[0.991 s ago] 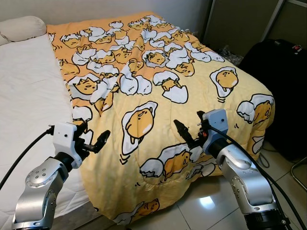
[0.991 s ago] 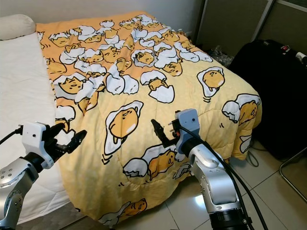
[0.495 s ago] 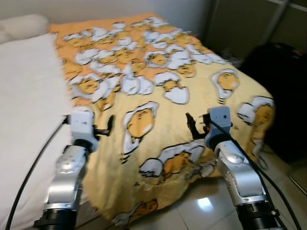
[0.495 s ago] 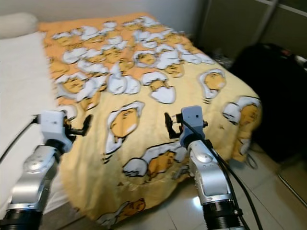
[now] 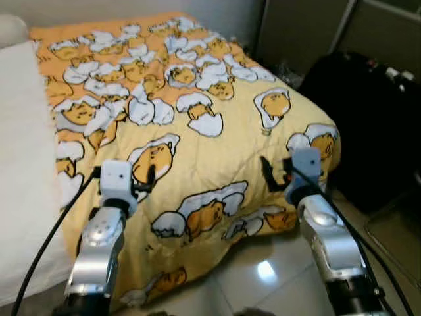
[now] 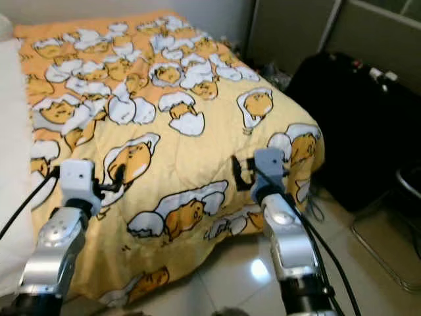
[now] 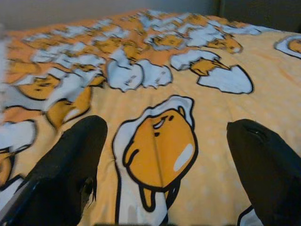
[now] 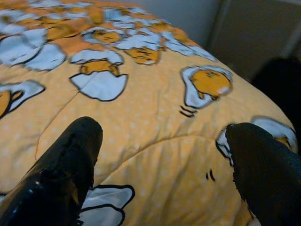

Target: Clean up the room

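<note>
yellow egg-print blanket [image 5: 197,131] spread over the bed [image 5: 26,151], hanging off the 6 o'clock edge | left gripper [image 7: 164,165] wide, empty, above blanket | right gripper [image 8: 160,165] wide, empty, at 4 o'clock corner | black suitcase [image 5: 368,125] at 3 o'clock

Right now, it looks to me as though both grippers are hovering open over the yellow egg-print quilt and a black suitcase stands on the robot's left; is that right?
Nearly. The black suitcase stands on the robot's right, beside the bed's foot, as the left eye view shows. The rest holds: the left gripper and right gripper hover open over the yellow egg-print quilt.
</note>
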{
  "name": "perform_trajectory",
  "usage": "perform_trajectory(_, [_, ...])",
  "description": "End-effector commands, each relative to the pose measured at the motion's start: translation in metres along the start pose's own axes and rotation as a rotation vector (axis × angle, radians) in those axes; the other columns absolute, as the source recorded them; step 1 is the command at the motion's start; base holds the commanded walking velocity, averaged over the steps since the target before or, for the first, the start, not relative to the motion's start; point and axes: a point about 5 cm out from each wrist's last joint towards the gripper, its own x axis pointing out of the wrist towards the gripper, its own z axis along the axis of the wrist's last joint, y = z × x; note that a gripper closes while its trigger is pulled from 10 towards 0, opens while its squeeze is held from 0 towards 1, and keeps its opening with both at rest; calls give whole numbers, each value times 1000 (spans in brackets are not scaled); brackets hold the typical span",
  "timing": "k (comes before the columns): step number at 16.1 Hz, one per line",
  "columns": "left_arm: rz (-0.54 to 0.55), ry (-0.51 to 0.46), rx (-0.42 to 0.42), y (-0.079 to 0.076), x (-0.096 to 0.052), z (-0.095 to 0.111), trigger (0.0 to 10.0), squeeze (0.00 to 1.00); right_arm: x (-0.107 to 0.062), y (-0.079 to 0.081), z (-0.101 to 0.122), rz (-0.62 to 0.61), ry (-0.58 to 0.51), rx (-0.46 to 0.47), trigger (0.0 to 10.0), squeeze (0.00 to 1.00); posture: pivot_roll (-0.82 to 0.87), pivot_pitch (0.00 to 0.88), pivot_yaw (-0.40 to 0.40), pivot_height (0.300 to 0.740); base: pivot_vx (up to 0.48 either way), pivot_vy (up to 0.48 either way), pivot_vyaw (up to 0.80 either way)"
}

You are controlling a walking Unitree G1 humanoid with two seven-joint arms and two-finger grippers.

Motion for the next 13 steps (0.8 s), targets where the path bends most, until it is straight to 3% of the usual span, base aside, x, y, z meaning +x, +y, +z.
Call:
perform_trajectory(1, [-5,-4,15,-4,-1,0,10000,643,2,0,1,17,1,-24,10000,0,-52,0,-8,740,0,0,800])
perform_trajectory(2, [-1,-9,14,-5,-1,0,10000,608,1,3,0,35,1,-26,10000,0,-54,0,-9,740,0,0,800])
perform_trajectory(3, [10,-25,21,-5,-1,2,10000,510,0,12,1,100,-6,-25,10000,0,-47,0,-15,740,0,0,800])
perform_trajectory(5, [21,-34,35,-5,-2,2,10000,506,-3,18,-2,156,-6,-33,10000,0,-40,0,-18,740,0,0,800])
perform_trajectory(8, [32,-25,30,-1,-10,-4,10000,522,-6,15,-13,121,22,18,10000,0,-40,0,-13,740,0,0,800])
perform_trajectory(13, [27,-5,47,-1,-10,-8,10000,522,-7,8,-26,52,58,51,10000,0,-31,0,-7,740,325,0,0])
